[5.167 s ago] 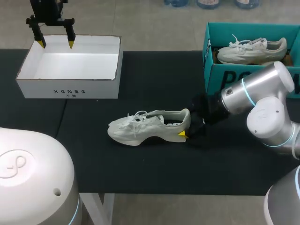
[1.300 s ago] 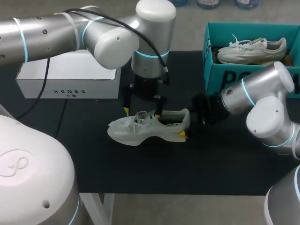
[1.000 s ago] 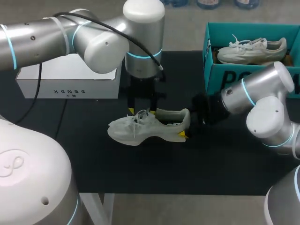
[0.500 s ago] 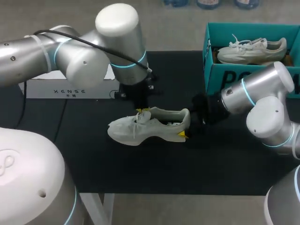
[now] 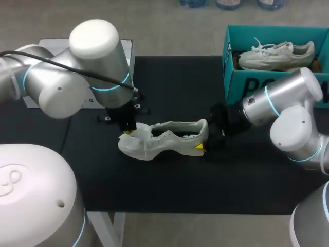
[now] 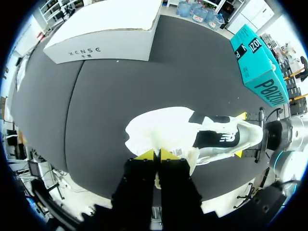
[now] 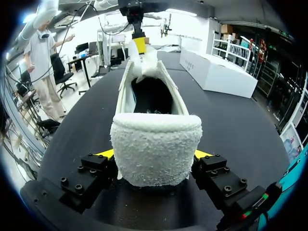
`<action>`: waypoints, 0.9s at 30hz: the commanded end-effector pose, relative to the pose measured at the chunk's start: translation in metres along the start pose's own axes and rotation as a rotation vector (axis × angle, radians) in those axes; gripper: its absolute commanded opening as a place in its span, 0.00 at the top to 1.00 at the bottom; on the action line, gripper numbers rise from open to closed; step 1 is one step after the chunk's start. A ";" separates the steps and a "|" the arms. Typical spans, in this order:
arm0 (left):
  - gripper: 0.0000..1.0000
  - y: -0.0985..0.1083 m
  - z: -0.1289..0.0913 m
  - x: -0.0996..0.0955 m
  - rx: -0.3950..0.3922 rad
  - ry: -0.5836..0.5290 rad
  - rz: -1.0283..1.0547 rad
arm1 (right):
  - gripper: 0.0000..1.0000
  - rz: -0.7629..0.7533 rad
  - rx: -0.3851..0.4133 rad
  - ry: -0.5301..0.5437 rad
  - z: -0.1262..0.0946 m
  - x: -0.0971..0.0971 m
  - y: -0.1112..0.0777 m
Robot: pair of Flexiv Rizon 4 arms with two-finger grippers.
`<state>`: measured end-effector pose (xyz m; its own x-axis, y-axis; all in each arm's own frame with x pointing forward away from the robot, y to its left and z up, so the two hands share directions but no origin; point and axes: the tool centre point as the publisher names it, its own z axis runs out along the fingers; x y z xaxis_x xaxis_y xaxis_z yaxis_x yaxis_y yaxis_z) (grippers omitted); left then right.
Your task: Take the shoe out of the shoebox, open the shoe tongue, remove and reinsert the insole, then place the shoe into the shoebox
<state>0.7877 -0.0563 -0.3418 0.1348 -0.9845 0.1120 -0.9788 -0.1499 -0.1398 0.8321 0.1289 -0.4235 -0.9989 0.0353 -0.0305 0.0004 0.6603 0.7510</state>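
Note:
A white sneaker (image 5: 164, 139) stands upright on the black table, toe to the left. My left gripper (image 5: 129, 131) is over the forefoot, shut on the tongue (image 6: 166, 139), which is folded toward the toe. In the left wrist view the fingertips (image 6: 154, 155) are pressed together on the white fabric, and the dark insole (image 6: 214, 138) shows in the opened shoe. My right gripper (image 5: 204, 140) holds the heel (image 7: 155, 151), with a finger against each side of it. The white shoebox (image 6: 106, 29) stands at the back left, partly hidden behind my left arm in the head view.
A teal shoebox (image 5: 241, 77) with a second white shoe (image 5: 275, 54) in it stands at the back right, close behind my right arm. Black table stretches along the front edge below the sneaker.
My left gripper has shut on the tongue and pulled it toward the toe, after the arm came over from the white shoebox. The shoe's mouth is now wider. The right arm has not moved.

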 end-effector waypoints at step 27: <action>0.00 -0.023 -0.042 0.041 -0.117 0.212 1.121 | 1.00 0.001 0.002 -0.004 0.007 -0.002 -0.004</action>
<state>0.8060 -0.0927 -0.2908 -0.4932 -0.8627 0.1120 -0.8639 0.4706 -0.1796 0.8323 0.1287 -0.4238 -0.9989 0.0363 -0.0302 0.0013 0.6603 0.7510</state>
